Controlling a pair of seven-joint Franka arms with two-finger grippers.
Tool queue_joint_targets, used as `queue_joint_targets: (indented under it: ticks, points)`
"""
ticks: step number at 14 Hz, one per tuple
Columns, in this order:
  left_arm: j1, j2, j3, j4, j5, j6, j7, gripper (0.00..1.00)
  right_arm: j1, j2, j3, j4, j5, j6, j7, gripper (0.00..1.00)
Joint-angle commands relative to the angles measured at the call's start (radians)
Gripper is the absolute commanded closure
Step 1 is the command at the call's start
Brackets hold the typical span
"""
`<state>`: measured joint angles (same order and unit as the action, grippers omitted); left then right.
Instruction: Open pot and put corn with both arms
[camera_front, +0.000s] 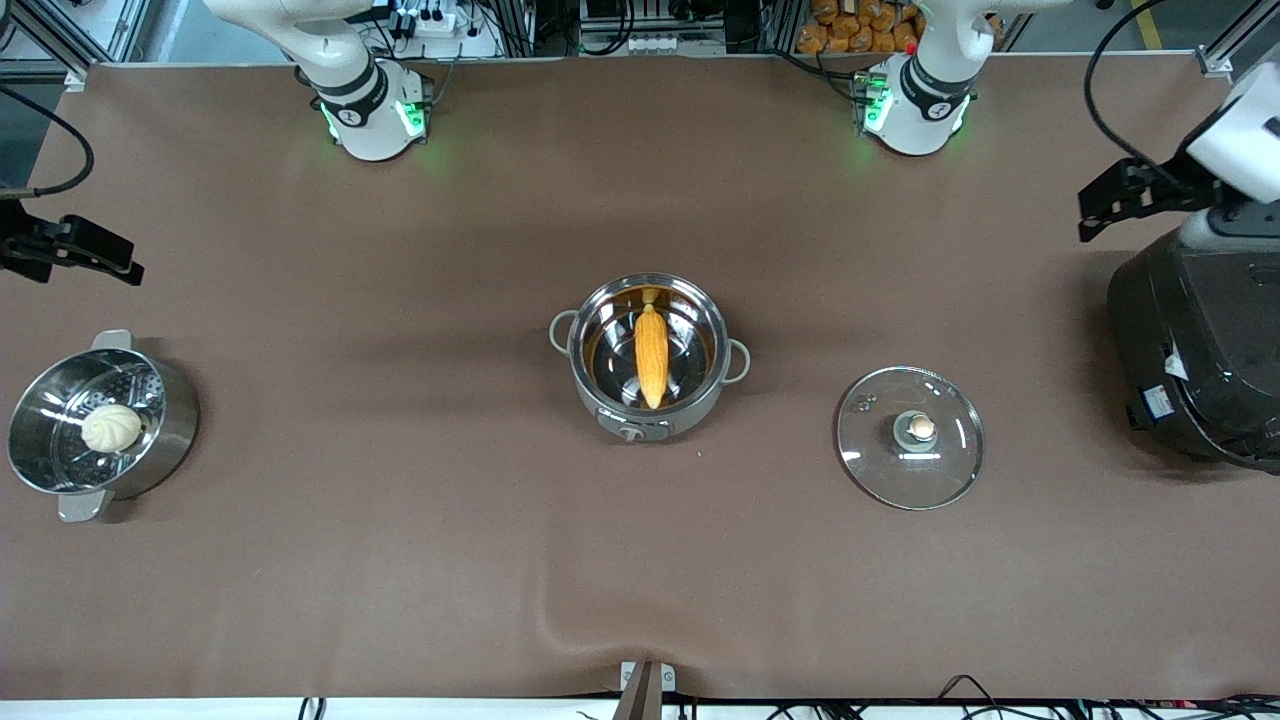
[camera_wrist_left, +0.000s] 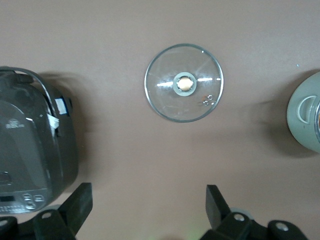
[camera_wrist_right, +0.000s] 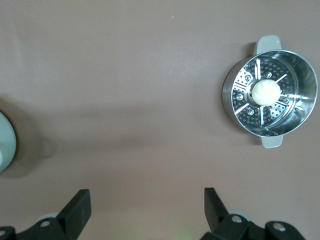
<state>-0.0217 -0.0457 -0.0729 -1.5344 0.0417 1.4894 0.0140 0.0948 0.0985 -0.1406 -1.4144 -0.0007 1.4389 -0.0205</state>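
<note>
The pot (camera_front: 692, 406) stands uncovered in the middle of the table, and its edge shows in the left wrist view (camera_wrist_left: 306, 116). The corn (camera_front: 651, 355) lies inside it, pale stub end toward the robots' bases. The glass lid (camera_front: 910, 437) lies flat on the table beside the pot, toward the left arm's end, knob up; it also shows in the left wrist view (camera_wrist_left: 183, 83). My left gripper (camera_front: 1098, 212) is open and empty, up in the air beside the black cooker (camera_wrist_left: 148, 196). My right gripper (camera_front: 118, 260) is open and empty over the right arm's end of the table (camera_wrist_right: 146, 197).
A steel steamer pot (camera_front: 172, 420) with a pale bun (camera_front: 111, 427) in it stands at the right arm's end; it also shows in the right wrist view (camera_wrist_right: 304, 107). The big black cooker (camera_front: 1195, 350) stands at the left arm's end.
</note>
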Motion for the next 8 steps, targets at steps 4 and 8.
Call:
queue_joint_targets:
  ticks: [4, 8]
  points:
    - [0.019, 0.023, -0.021, 0.059, -0.056, -0.09, 0.032, 0.0, -0.053, -0.014, 0.023, -0.012, 0.016, 0.017, -0.099, 0.0]
    - [0.022, 0.02, -0.022, 0.059, -0.059, -0.09, 0.03, 0.0, -0.05, -0.016, 0.023, -0.012, 0.016, 0.015, -0.078, 0.0]
